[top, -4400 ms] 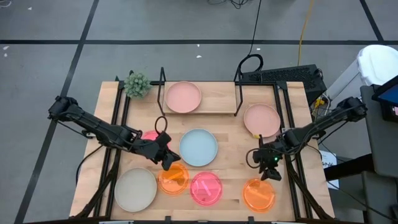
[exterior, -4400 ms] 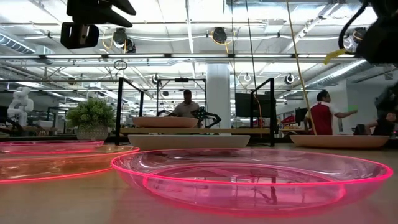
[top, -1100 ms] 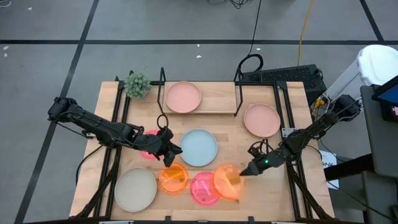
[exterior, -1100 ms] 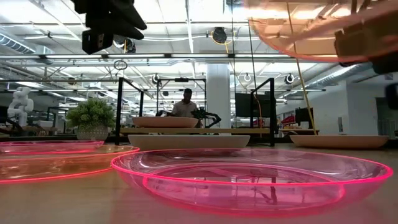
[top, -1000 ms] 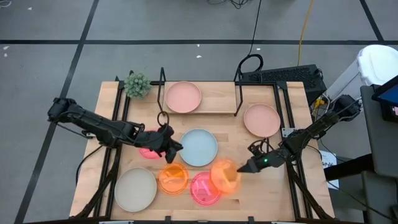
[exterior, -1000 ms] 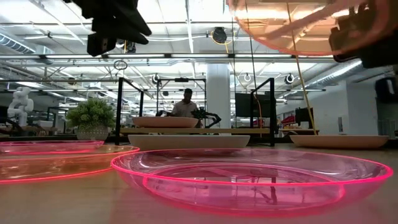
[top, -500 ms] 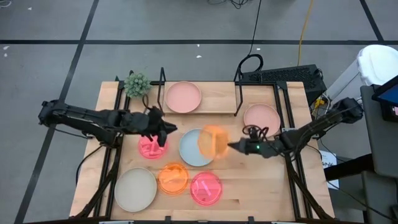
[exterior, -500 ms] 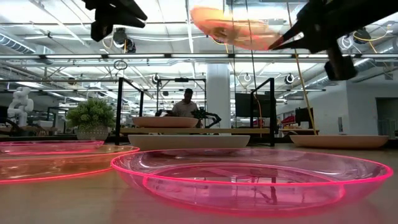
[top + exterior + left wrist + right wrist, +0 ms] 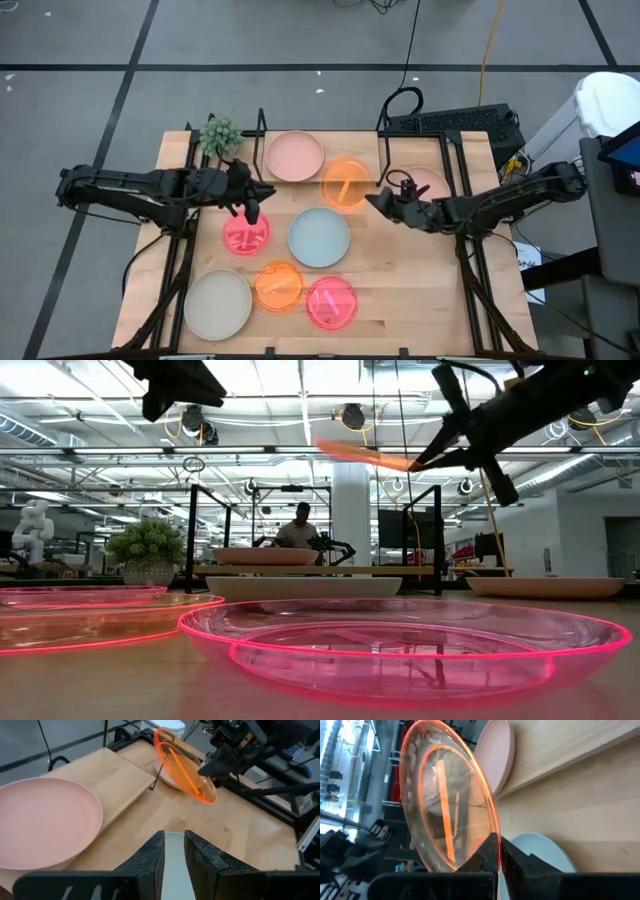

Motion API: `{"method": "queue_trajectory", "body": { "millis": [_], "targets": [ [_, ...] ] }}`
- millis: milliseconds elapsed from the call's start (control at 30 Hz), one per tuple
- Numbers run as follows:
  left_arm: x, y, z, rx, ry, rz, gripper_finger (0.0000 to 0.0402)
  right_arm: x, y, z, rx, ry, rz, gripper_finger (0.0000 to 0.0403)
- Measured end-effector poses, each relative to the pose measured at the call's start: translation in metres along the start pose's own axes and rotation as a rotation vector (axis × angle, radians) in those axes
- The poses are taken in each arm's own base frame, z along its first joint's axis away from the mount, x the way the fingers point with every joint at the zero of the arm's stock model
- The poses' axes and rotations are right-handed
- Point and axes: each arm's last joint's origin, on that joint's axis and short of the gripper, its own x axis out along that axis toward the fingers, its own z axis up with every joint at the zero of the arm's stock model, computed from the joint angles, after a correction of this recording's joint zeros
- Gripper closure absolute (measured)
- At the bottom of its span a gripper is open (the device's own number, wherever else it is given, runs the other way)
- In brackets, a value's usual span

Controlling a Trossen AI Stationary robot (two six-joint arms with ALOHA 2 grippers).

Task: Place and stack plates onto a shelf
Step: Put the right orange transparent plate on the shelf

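Right gripper [image 9: 374, 200] is pinching the rim of an orange plate [image 9: 346, 183], holding it in the air by the shelf [image 9: 350, 172]'s right end. The shelf is carrying 1 pale pink plate [image 9: 295, 156]. Left gripper [image 9: 253, 205] is hovering over the neon pink plate [image 9: 245, 235], fingers nearly together, nothing between them. A blue plate [image 9: 319, 237] is sitting mid-table. No readable writing anywhere.
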Motion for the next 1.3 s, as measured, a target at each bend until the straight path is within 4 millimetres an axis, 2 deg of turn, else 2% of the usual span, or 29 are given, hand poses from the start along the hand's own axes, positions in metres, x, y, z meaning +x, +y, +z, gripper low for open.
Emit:
{"method": "queue_trajectory", "body": {
  "millis": [300, 933, 1133, 1300],
  "targets": [
    [0.0, 0.0, 0.0, 0.049, 0.001, 0.0, 0.0325, 0.024, -0.006, -0.003, 0.075, -0.1, 0.026, 0.0403],
    [0.0, 0.0, 0.0, 0.09, 0.0, -0.001, 0.0325, 0.058, -0.014, 0.003, 0.15, -0.298, 0.093, 0.0403],
    [0.0, 0.0, 0.0, 0.094, -0.001, -0.001, 0.0325, 0.068, -0.019, 0.009, 0.214, -0.354, 0.098, 0.0403],
    [0.001, 0.002, 0.001, 0.093, -0.005, 0.009, 0.0325, 0.068, -0.02, 0.009, 0.227, -0.358, 0.092, 0.0403]
  ]
}}
